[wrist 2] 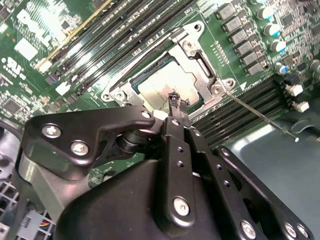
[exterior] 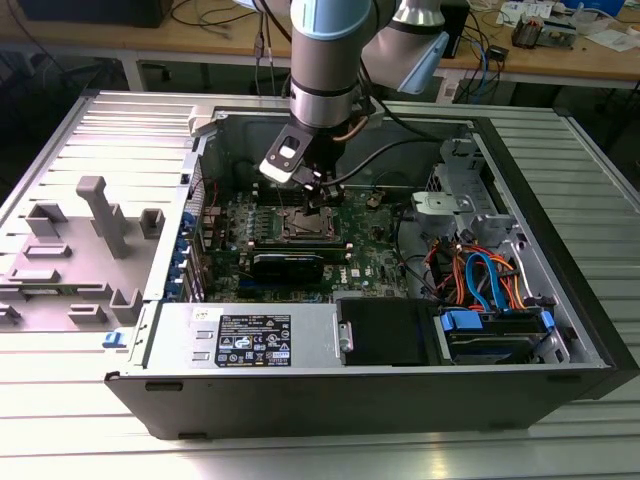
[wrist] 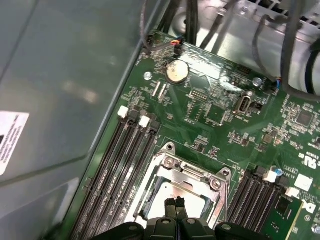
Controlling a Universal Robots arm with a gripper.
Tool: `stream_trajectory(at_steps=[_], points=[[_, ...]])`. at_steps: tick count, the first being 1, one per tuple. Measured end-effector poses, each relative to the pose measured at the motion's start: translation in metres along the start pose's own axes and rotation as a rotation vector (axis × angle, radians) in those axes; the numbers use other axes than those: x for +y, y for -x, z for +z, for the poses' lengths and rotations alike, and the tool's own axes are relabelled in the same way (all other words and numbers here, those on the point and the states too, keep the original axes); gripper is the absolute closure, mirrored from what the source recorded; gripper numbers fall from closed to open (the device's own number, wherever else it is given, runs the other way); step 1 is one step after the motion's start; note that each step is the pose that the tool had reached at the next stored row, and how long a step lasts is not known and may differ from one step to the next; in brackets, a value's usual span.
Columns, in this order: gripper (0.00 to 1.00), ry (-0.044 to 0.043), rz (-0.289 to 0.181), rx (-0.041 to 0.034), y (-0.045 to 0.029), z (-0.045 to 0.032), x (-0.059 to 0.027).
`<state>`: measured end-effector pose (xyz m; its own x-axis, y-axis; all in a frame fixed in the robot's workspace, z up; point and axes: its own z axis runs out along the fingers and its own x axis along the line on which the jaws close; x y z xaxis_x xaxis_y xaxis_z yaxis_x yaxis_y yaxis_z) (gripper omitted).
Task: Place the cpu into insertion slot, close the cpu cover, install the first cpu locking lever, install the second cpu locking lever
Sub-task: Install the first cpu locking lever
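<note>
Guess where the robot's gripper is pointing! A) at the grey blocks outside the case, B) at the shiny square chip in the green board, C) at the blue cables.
B: in the second wrist view the gripper, tips together, is right over the silvery cpu framed by the cpu cover.
</note>
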<state>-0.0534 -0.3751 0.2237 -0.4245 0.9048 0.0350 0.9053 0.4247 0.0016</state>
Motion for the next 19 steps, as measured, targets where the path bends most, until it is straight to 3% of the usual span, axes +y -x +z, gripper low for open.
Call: stream_trajectory(at_steps=[3, 7, 9, 13, 19], points=[[0.89, 0.0000, -0.004, -0.0003, -0.0001, -0.0017, -0.0002], [0.89, 0.0020, -0.019, -0.0015, -0.0004, -0.0093, -0.0002], [0.89, 0.0017, -0.036, -0.0014, -0.0004, -0.0094, -0.0002], [0.89, -0.0013, -0.118, -0.0013, -0.0004, -0.0094, -0.0002], [0.89, -0.0016, -0.128, -0.0012, -0.0004, -0.0094, -0.0002]])
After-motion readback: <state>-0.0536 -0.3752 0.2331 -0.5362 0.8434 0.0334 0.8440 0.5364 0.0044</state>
